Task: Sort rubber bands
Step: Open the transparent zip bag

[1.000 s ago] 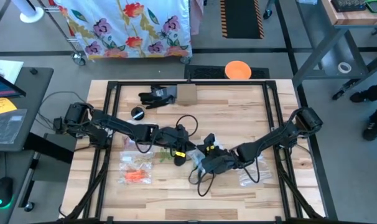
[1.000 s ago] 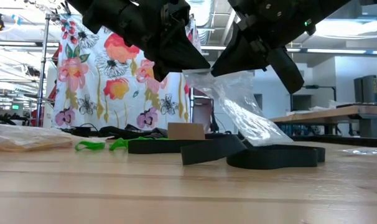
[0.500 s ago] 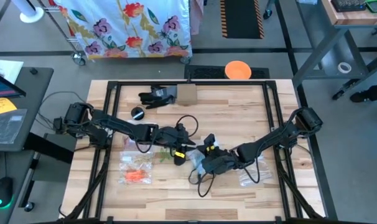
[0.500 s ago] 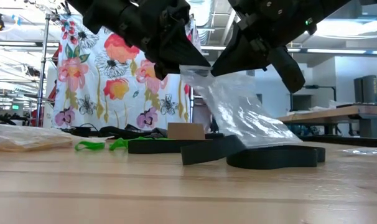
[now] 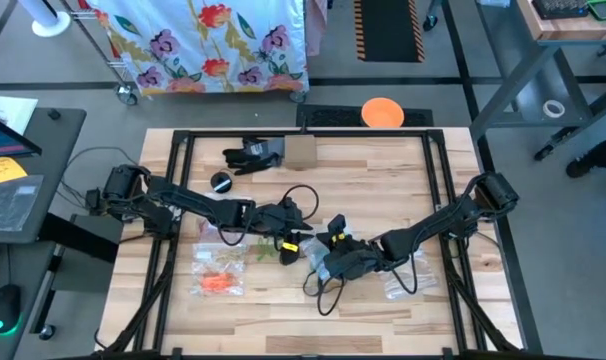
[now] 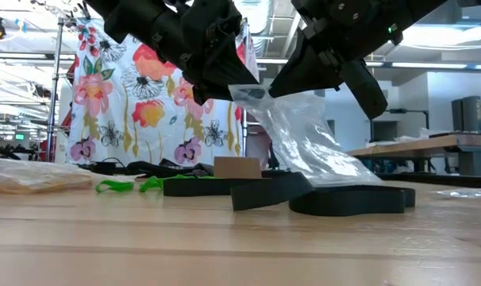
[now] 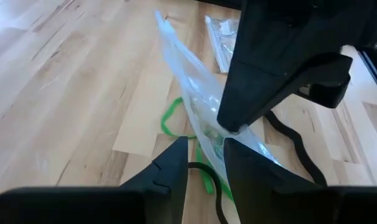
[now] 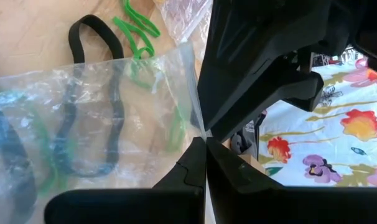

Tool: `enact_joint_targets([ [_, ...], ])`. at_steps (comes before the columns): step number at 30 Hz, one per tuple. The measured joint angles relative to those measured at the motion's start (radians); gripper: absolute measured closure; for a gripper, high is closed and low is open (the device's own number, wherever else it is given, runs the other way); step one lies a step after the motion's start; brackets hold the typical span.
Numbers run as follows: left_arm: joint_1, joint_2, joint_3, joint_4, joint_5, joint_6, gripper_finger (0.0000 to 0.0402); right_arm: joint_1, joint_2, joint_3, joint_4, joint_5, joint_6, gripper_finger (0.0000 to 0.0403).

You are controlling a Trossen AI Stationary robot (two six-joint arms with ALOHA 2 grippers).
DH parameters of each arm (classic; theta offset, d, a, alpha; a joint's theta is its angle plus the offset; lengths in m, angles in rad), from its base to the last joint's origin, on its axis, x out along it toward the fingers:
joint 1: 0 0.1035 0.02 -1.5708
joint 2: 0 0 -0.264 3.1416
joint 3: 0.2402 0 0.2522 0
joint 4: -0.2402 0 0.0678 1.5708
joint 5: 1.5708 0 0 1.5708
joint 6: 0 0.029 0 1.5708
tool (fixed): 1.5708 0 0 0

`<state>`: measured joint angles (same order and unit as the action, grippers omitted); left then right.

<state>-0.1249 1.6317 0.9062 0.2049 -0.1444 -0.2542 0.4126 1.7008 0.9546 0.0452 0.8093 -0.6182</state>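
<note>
A clear plastic bag point(image 6: 304, 143) hangs between my two grippers over the middle of the table, and its lower end rests on a black band point(image 6: 348, 200). My right gripper point(image 8: 204, 149) is shut on its top edge. My left gripper point(image 7: 206, 163) is open, one finger on either side of the bag's point(image 7: 195, 87) upper edge, close to my right gripper's point(image 7: 229, 127) tips. Green rubber bands point(image 7: 170, 118) and black bands point(image 8: 95, 93) lie on the wood under and beside the bag. My right gripper pinches the bag's top edge point(image 8: 200, 132) between its two fingers, at a corner. It slants down onto it. The bag hangs below the fingers, slack, and slopes down to the table. My left gripper: whether its open fingers point(image 7: 176, 163) touch the bag, I cannot tell.
Filled clear bags lie near the left front point(image 5: 218, 283) and right front point(image 5: 403, 285) of the table. A cardboard box point(image 5: 301, 150) and a black glove-like thing point(image 5: 251, 155) sit at the far edge. Black cables point(image 5: 323, 290) loop below the grippers.
In the low view the bag's upper part, bulged out a second ago, has spread wider. Its top corner now reaches up between my left gripper's open fingers. Both arms have kept their places.
</note>
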Motion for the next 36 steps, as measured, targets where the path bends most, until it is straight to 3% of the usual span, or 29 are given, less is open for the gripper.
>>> enact_joint_targets([
  [15, 0.019, 0.007, 0.002, -0.017, 0.063, 0.014, 0.0308, 0.000, 0.000, 0.000, 0.000, -0.001, 0.000, 0.0403],
  [21, 0.025, 0.007, 0.002, -0.039, 0.064, 0.012, 0.0383, 0.000, 0.000, 0.000, 0.000, 0.000, 0.000, 0.0403],
  [25, 0.025, 0.007, 0.002, -0.014, 0.064, 0.020, 0.0398, -0.001, 0.000, 0.000, 0.000, 0.000, -0.001, 0.0403],
  [36, 0.024, -0.011, 0.002, -0.002, -0.071, 0.025, 0.0401, 0.013, 0.000, 0.000, -0.001, 0.002, -0.003, 0.0403],
])
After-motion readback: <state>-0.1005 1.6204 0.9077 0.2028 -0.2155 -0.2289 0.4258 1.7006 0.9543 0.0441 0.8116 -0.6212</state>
